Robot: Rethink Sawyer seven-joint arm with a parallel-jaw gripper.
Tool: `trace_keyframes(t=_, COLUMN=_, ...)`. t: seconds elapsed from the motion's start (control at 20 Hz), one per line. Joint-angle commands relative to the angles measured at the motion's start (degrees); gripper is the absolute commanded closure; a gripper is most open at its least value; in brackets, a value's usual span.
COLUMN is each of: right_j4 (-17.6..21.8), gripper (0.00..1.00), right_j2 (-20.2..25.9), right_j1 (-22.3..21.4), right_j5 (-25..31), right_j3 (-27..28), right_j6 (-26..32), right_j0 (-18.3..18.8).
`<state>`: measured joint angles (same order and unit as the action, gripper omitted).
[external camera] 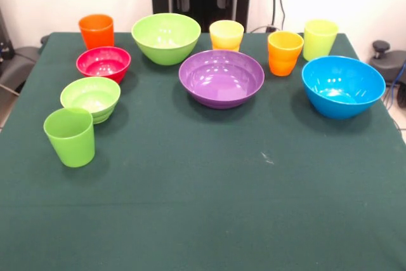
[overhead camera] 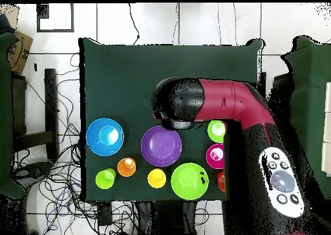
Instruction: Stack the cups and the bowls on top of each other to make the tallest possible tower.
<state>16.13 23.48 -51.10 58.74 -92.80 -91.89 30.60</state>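
Plainly, no cup point(external camera: 70, 136) or purple bowl point(external camera: 221, 78) bears readable writing.

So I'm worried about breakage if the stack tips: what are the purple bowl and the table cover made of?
The purple bowl looks like glossy moulded plastic: bright highlights on a smooth, even-coloured surface, though glazed ceramic can't be ruled out. The table cover looks like matte dark green cloth, with no shine.

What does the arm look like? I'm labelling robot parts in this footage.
From overhead, the arm is glossy red with a rounded black end. A black link bears a pale oval panel of round buttons. The gripper cannot be made out in either view.
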Motion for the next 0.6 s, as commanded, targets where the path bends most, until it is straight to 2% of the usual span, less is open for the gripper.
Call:
trace_keyframes(t=0.05, right_j4=4.74, gripper=0.00, right_j2=6.34, right_j1=-5.09, right_j5=-5.24, right_j3=-13.14, right_j6=17.49, right_j0=4.19)
trace_keyframes(t=0.15, right_j4=4.53, gripper=0.00, right_j2=6.69, right_j1=-7.11, right_j5=-5.65, right_j3=-13.92, right_j6=17.06, right_j0=5.53)
trace_keyframes(t=0.3, right_j4=6.58, gripper=0.00, right_j2=6.98, right_j1=-7.13, right_j5=-6.41, right_j3=-11.98, right_j6=13.40, right_j0=4.09)
trace_keyframes(t=0.45, right_j4=11.82, gripper=0.00, right_j2=5.45, right_j1=-0.18, right_j5=-5.59, right_j3=-6.90, right_j6=7.95, right_j0=-0.60)
trace_keyframes(t=0.5, right_j4=12.16, gripper=0.00, right_j2=5.35, right_j1=1.41, right_j5=-4.90, right_j3=-5.64, right_j6=7.07, right_j0=-1.46)
trace_keyframes(t=0.6, right_j4=10.03, gripper=0.00, right_j2=6.24, right_j1=2.46, right_j5=-8.74, right_j3=-6.70, right_j6=5.19, right_j0=-0.81)
